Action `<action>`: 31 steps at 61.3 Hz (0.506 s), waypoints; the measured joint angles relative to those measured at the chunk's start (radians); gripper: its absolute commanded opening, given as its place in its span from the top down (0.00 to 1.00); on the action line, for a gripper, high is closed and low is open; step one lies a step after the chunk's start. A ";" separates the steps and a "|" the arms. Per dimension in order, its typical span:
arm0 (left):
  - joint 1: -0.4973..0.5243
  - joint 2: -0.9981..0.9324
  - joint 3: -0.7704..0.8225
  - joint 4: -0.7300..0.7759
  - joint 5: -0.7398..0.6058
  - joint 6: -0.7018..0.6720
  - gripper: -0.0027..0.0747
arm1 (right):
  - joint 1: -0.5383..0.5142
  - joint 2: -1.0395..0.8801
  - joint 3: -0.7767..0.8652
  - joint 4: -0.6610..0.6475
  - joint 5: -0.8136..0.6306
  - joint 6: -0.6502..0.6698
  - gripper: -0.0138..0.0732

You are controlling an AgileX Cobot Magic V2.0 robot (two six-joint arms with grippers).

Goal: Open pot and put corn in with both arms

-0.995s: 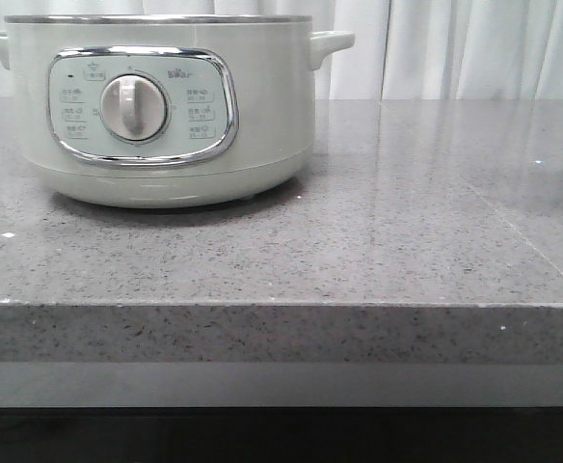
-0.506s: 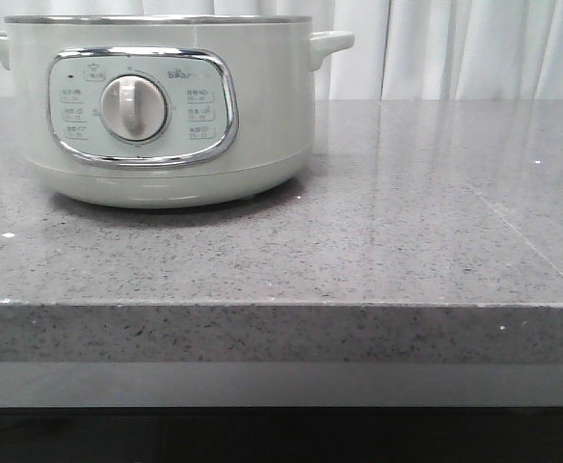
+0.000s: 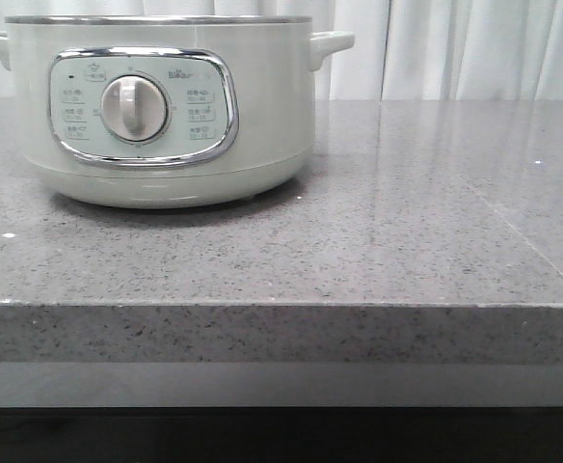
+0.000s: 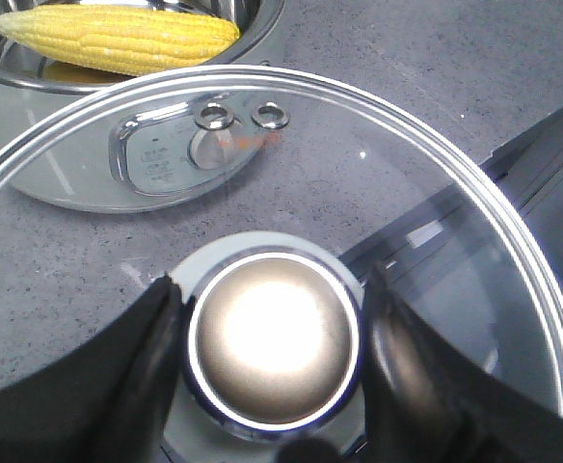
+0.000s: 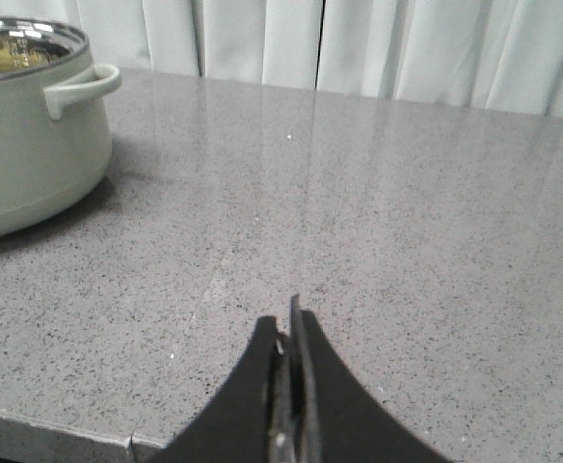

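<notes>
The pot stands at the counter's left, pale grey-green with a chrome-framed dial panel. In the left wrist view its lid is off, and the yellow corn lies inside the open steel bowl. My left gripper is shut on the lid's round metal knob. It holds the glass lid in the air in front of the pot. Over the bare counter to the pot's right, my right gripper is shut on nothing. Neither gripper shows in the front view.
The grey speckled counter ends in a front edge close to the camera. White curtains hang behind it. The pot's right handle sticks out towards the right arm's side.
</notes>
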 measured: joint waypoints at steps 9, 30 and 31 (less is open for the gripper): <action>0.000 0.036 -0.043 0.017 -0.002 0.000 0.85 | 0.000 -0.003 0.000 0.000 0.000 0.000 0.91; 0.000 0.461 -0.482 0.089 0.085 0.000 0.85 | 0.000 -0.003 0.000 0.000 0.000 0.000 0.91; 0.000 0.483 -0.514 0.089 0.092 0.000 0.85 | 0.000 -0.003 0.000 0.000 0.000 0.000 0.91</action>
